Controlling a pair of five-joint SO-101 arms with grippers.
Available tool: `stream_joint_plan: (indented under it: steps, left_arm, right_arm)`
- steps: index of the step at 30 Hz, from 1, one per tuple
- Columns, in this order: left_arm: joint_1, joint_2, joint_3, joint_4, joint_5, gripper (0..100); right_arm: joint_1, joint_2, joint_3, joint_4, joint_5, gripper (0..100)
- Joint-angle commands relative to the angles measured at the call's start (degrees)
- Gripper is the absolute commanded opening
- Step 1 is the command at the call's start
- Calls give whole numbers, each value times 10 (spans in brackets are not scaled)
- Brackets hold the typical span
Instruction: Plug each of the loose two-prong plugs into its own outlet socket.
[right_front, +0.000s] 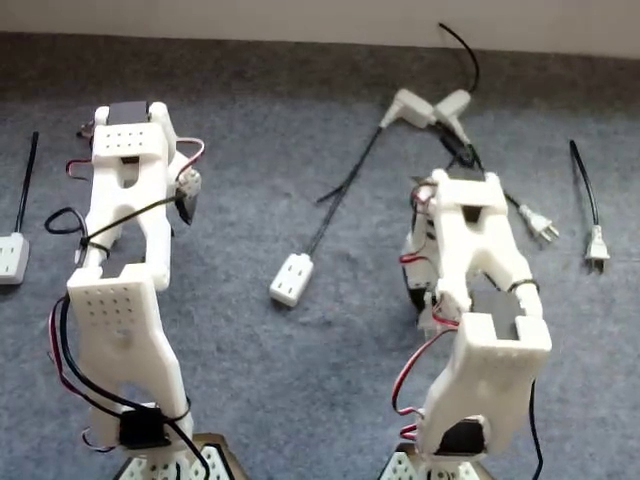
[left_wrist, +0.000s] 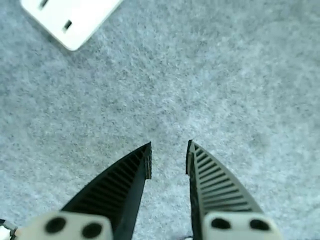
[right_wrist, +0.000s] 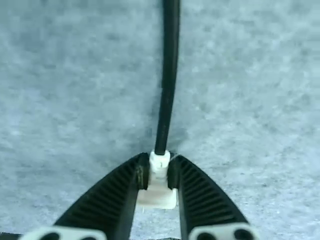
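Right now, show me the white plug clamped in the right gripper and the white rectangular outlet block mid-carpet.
White plug (right_wrist: 158, 184): right wrist view, middle of its body.
White rectangular outlet block (right_front: 291, 279): high view, middle of its top face.

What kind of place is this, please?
Probably a robotics test bench: white robot arms fixed at a grey carpeted surface, with outlet sockets and loose plugs laid out.
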Motion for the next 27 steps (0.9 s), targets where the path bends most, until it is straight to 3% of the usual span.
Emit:
stream_joint_plan:
  steps: [1, 6, 11, 21, 27]
  left_arm:
    - [-3, -7, -19, -4, 4, 137]
    - [-19, -9, -19, -4, 4, 139]
    - [-57, -9, -19, -18, 4, 139]
    - [-228, 7, -17, -59, 3, 140]
    - [-299, 21, -78, -61, -101, 140]
  right_arm:
    - [-58, -7, -93, 67, -5, 60]
    - [-158, -6, -216, 122, -74, 60]
    - [-264, 0, -308, 106, -107, 60]
    - [-413, 148, -424, -9, -161, 62]
    - [-477, 265, -616, -19, -162, 62]
